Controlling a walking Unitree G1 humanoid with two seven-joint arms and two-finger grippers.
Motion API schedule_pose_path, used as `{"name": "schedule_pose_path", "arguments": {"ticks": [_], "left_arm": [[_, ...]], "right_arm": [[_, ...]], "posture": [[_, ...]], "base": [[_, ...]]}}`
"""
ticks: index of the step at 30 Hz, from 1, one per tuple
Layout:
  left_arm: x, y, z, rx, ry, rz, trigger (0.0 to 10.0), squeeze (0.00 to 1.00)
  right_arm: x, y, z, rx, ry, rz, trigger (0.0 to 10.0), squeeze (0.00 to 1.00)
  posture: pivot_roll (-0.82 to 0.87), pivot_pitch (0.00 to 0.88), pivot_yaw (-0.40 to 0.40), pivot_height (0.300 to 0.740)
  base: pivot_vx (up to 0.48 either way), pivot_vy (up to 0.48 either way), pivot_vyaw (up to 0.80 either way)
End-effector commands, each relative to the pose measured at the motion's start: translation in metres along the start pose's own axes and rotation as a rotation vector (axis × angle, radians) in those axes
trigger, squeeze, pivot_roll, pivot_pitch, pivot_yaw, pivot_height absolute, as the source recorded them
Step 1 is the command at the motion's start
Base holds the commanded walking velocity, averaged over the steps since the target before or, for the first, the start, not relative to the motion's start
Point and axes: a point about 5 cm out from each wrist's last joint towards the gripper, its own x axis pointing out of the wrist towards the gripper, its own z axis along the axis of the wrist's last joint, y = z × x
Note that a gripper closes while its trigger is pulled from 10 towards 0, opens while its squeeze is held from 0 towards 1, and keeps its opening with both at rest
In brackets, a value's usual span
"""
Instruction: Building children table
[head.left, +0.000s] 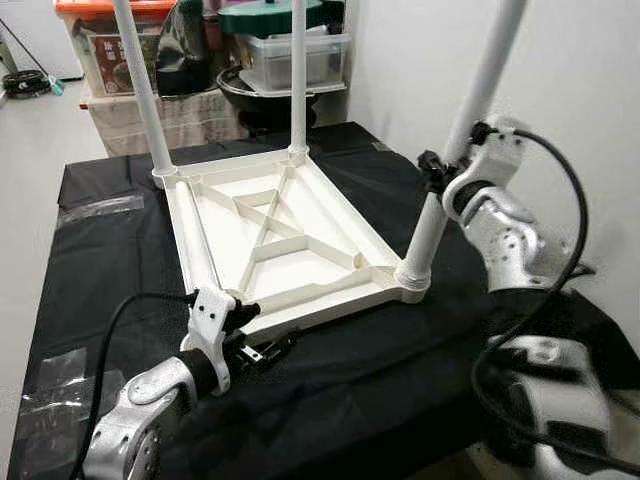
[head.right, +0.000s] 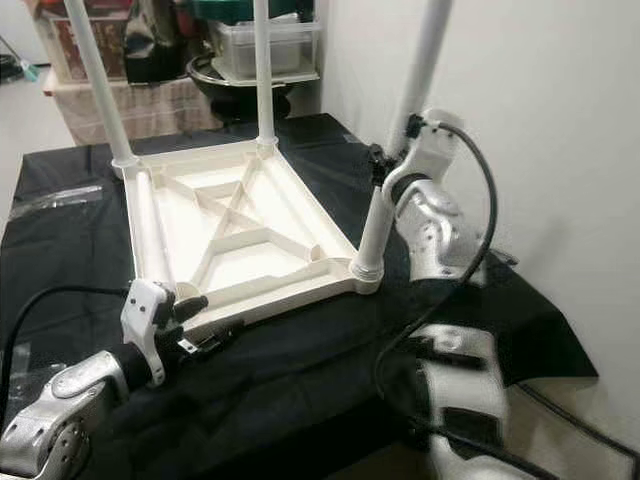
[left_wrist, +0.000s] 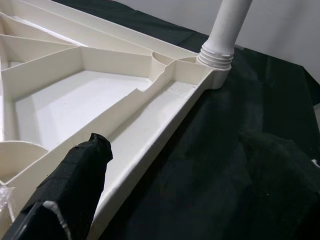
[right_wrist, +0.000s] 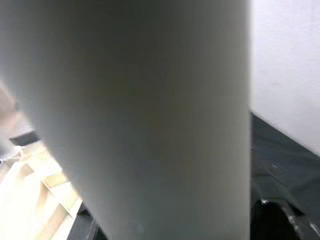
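Black cloth covers the desk in a white-walled room, where lidded plastic storage boxes and a dark bowl crowd a low shelf behind. On the cloth lies the white ribbed plastic tabletop, turned underside up, with three white tubular legs standing from its corners: two at the far corners and one, the near-right white leg, seated in its threaded collar. The right gripper is at that leg partway up, its fingers apparently clasped around the tube, which looms pale and close in the right wrist view. The left gripper rests at the near-left corner of the tabletop, one black finger lying against the rim; whether its fingers are parted or closed cannot be told. The step in hand looks like tightening the third leg while the frame is steadied. The near-left corner has no leg, so the next move likely calls for finishing this joint, then fetching and fitting a fourth leg squarely.
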Motion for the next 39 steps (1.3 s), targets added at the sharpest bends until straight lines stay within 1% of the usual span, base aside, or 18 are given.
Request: {"name": "schedule_pose_path", "arguments": {"ticks": [1,4,6,8,9,10,12,15,19,20,21,22,26,27,32,33,34,39], "left_arm": [[0.000,-0.001,0.000,0.001,0.005,-0.005,10.0,0.00],[-0.001,0.000,0.000,0.005,0.007,-0.005,10.0,0.00],[0.000,0.000,0.000,0.005,0.007,-0.007,10.0,0.00],[0.000,0.000,0.000,0.005,0.007,-0.007,10.0,0.00],[0.000,0.000,0.000,0.005,0.007,-0.007,10.0,0.00],[0.000,0.000,0.000,0.006,0.008,-0.008,10.0,0.00],[0.000,0.000,0.000,0.006,0.008,-0.008,10.0,0.00],[0.001,-0.001,0.000,0.007,0.011,-0.016,10.0,0.00],[0.002,0.000,0.001,0.009,0.012,-0.018,10.0,0.00],[0.001,0.001,0.001,0.011,0.012,-0.018,10.0,0.00],[0.001,0.001,0.001,0.011,0.012,-0.018,10.0,0.00],[0.001,0.002,0.001,0.011,0.013,-0.016,10.0,0.00],[0.001,0.001,0.000,0.008,0.015,-0.015,10.0,0.00],[0.002,-0.001,-0.001,0.005,0.015,-0.019,10.0,0.00],[0.002,-0.002,-0.002,0.001,0.014,-0.023,10.0,0.00],[0.002,-0.002,-0.002,0.002,0.013,-0.022,10.0,0.00],[0.002,-0.002,-0.002,0.002,0.013,-0.022,10.0,0.00],[0.001,-0.001,-0.001,0.005,0.012,-0.019,10.0,0.00]], "right_arm": [[0.001,0.001,-0.002,0.034,0.012,0.015,0.0,0.00],[0.005,-0.027,-0.003,-0.067,0.071,0.100,0.0,0.00],[0.009,-0.038,-0.001,-0.092,0.057,-0.022,0.0,0.00],[0.010,-0.035,-0.006,-0.064,-0.001,-0.290,0.0,0.00],[0.010,-0.035,-0.006,-0.064,-0.001,-0.290,0.0,0.00],[0.004,-0.025,-0.020,-0.012,-0.018,-0.494,0.0,0.00],[0.004,-0.025,-0.020,-0.012,-0.018,-0.494,0.0,0.00],[-0.006,0.018,-0.048,0.089,0.019,-0.545,0.0,0.00],[-0.012,0.044,-0.060,0.113,0.058,-0.502,0.0,0.00],[-0.013,0.049,-0.061,0.111,0.069,-0.471,2.2,0.00],[-0.013,0.049,-0.061,0.111,0.069,-0.471,2.2,0.00],[-0.009,0.049,-0.058,0.108,0.071,-0.432,10.0,0.00],[-0.001,0.039,-0.045,0.114,0.065,-0.319,10.0,0.00],[0.001,0.027,-0.034,0.112,0.030,-0.278,10.0,1.00],[0.005,0.002,-0.008,0.071,-0.030,-0.142,10.0,1.00],[0.003,-0.003,0.006,0.042,-0.061,-0.026,10.0,0.00],[0.003,-0.003,0.006,0.042,-0.061,-0.026,10.0,0.00],[-0.016,0.006,0.029,-0.088,-0.100,0.394,10.0,0.00]], "posture": [[0.07,0.000,-0.060,0.740],[0.07,0.000,-0.063,0.740],[0.07,0.000,-0.064,0.740],[0.07,0.000,-0.060,0.740],[0.07,0.000,-0.060,0.740],[0.07,0.000,-0.055,0.740],[0.07,0.000,-0.055,0.740],[0.08,0.000,-0.052,0.740],[0.08,0.000,-0.056,0.740],[0.08,0.000,-0.056,0.740],[0.08,0.000,-0.056,0.740],[0.08,0.000,-0.056,0.740],[0.06,0.000,-0.053,0.740],[0.06,0.000,-0.056,0.740],[0.06,0.000,-0.060,0.740],[0.06,0.000,-0.062,0.740],[0.06,0.000,-0.062,0.740],[0.06,0.000,-0.058,0.740]], "base": [[0.000,0.000,0.00],[0.000,0.000,0.00],[0.000,0.000,0.00],[0.000,0.000,0.00],[0.000,0.000,0.00],[0.000,0.000,0.00],[0.000,0.000,0.00],[0.000,0.000,0.00],[0.000,0.000,0.00],[0.000,0.000,0.00],[0.000,0.000,0.00],[0.000,0.000,0.00],[0.000,0.000,0.00],[0.000,0.000,0.00],[0.000,0.000,0.00],[0.000,0.000,0.00],[0.000,0.000,0.00],[0.000,0.000,0.00]]}}
